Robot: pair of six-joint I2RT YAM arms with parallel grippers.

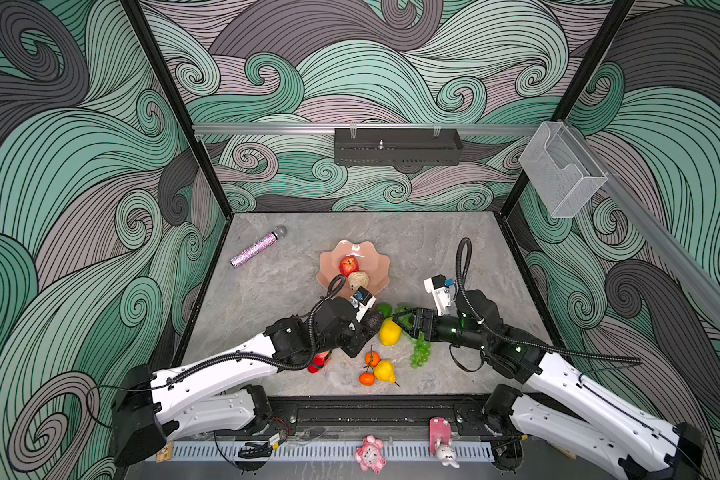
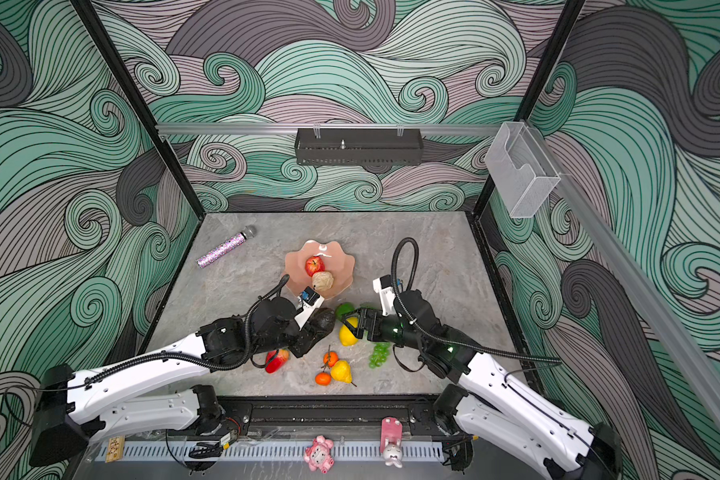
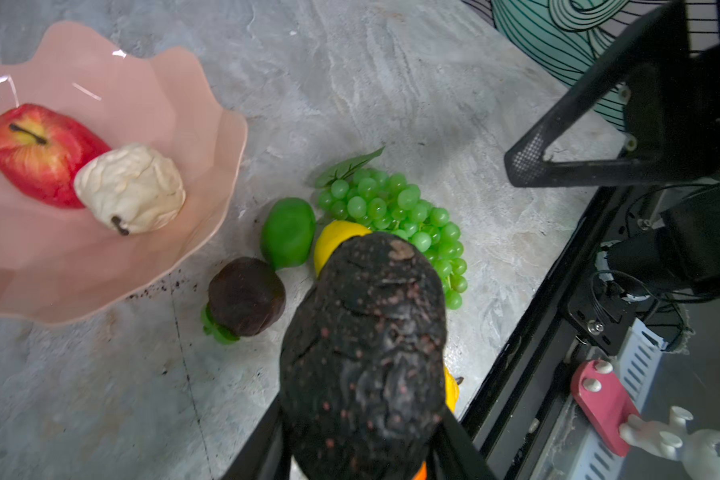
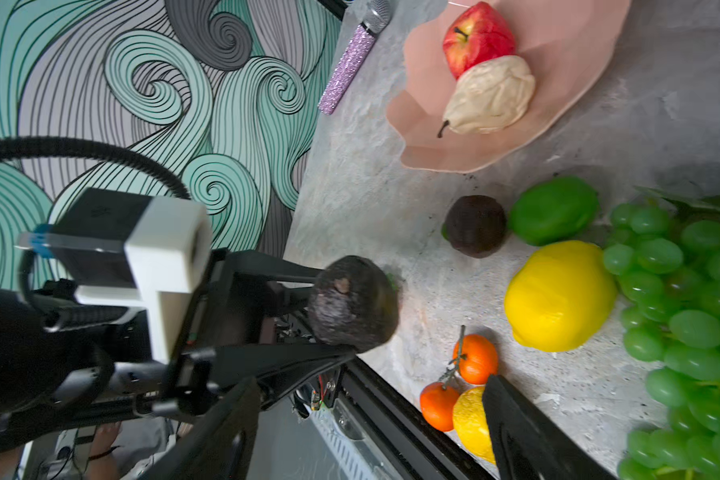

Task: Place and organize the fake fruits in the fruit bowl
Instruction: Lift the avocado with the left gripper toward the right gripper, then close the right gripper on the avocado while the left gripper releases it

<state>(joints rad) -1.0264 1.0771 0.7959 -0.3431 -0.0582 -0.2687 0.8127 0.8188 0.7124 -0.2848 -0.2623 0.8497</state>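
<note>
**Left gripper pinches an avocado; apple and pear lie in the bowl**

The left gripper (image 4: pixel 335 314) pinches a dark, bumpy avocado (image 3: pixel 362 353), one finger on each side of it. In both top views the avocado sits between the near rim of the bowl (image 1: pixel 371 257) and the lemon (image 1: pixel 389 332). It is clear of the table (image 1: pixel 267 291).

The right gripper (image 1: pixel 400 323) has its fingers spread wide with nothing between them. It hangs over the place where the lemon and the grapes (image 1: pixel 420 353) meet, and it points toward the left gripper, which is near it.

The pink bowl with the wavy rim stands near the middle of the table. It holds a red apple (image 1: pixel 348 264) and a cream pear (image 1: pixel 358 279), which touch. The pear lies on the side nearer the arms.

The other fruits lie on the table in front of the bowl:
- A lime (image 3: pixel 287 232) lies just beside the lemon.
- A dark round fruit (image 3: pixel 246 295) lies just beside the lime, near the bowl's rim.
- The grapes lie against the right side of the lemon.
- Two tangerines (image 1: pixel 372 358) on one stem lie closer to the table's front edge, with a yellow pear (image 1: pixel 385 371) touching them.
- A red fruit (image 2: pixel 277 359) is half hidden under the left arm.

A glittery microphone (image 1: pixel 258 246) lies well apart from the fruit, toward the back left corner.
</note>
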